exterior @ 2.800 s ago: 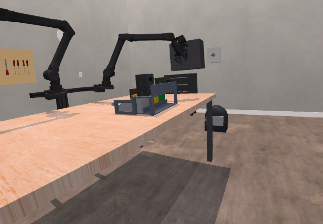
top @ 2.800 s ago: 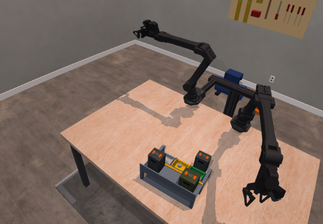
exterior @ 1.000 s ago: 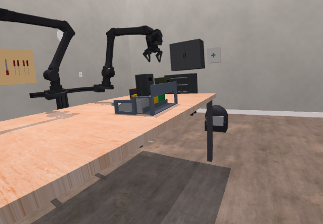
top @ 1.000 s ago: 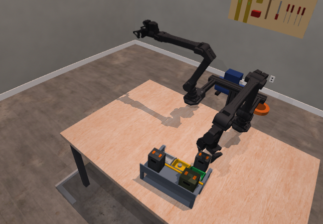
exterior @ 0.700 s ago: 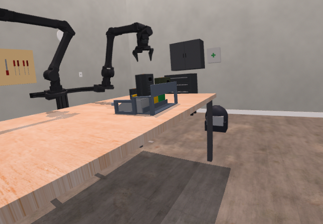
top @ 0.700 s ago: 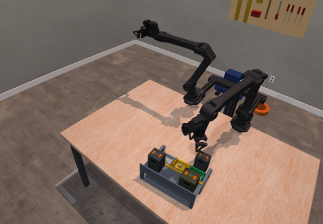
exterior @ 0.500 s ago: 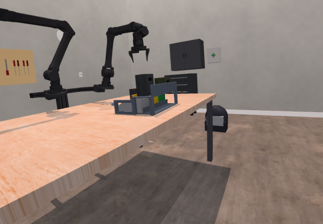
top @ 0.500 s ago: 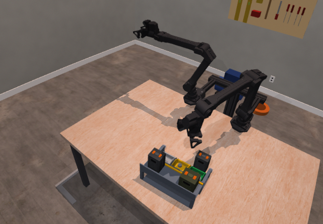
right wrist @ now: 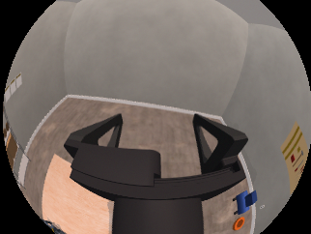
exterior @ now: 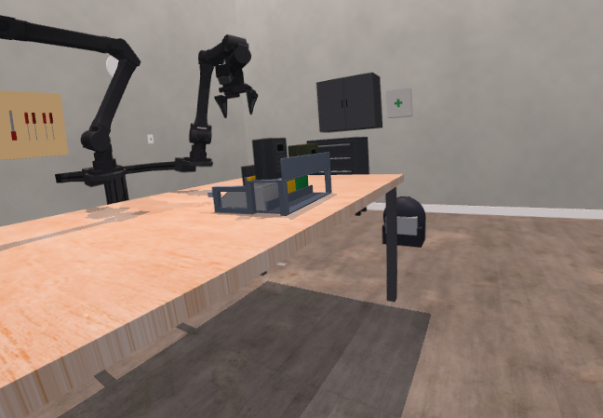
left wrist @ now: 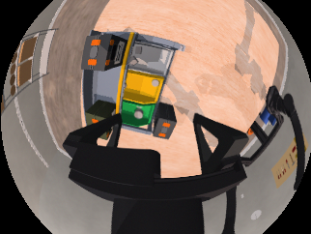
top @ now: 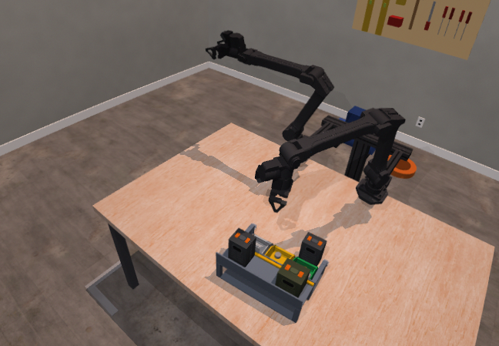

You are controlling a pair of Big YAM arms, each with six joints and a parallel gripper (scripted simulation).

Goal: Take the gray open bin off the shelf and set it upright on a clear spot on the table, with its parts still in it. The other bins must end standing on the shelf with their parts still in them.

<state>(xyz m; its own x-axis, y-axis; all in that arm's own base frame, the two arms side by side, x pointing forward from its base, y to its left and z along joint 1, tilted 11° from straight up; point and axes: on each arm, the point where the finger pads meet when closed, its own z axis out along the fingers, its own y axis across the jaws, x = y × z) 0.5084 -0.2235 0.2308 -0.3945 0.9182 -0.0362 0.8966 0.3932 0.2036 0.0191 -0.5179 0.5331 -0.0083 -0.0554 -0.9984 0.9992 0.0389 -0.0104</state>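
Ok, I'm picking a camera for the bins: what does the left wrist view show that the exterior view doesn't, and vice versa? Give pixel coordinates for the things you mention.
Only left wrist: the insides of the yellow bin (left wrist: pixel 140 89) and green bin (left wrist: pixel 131 109).
Only exterior: the welding helmet (exterior: pixel 403 213) and first-aid box (exterior: pixel 399 102).
Both: the shelf (left wrist: pixel 107 87) (exterior: pixel 305 165), the gray bin (left wrist: pixel 154 59) (exterior: pixel 265 195) and the left gripper (left wrist: pixel 157 118) (exterior: pixel 236 114), open.

The shelf is slate blue-gray with a yellow strip. Its bins are gray, yellow and green. Two boxes are charcoal, another olive, all with orange patches. The table is peach-toned with streaky wood grain; both arms are black.
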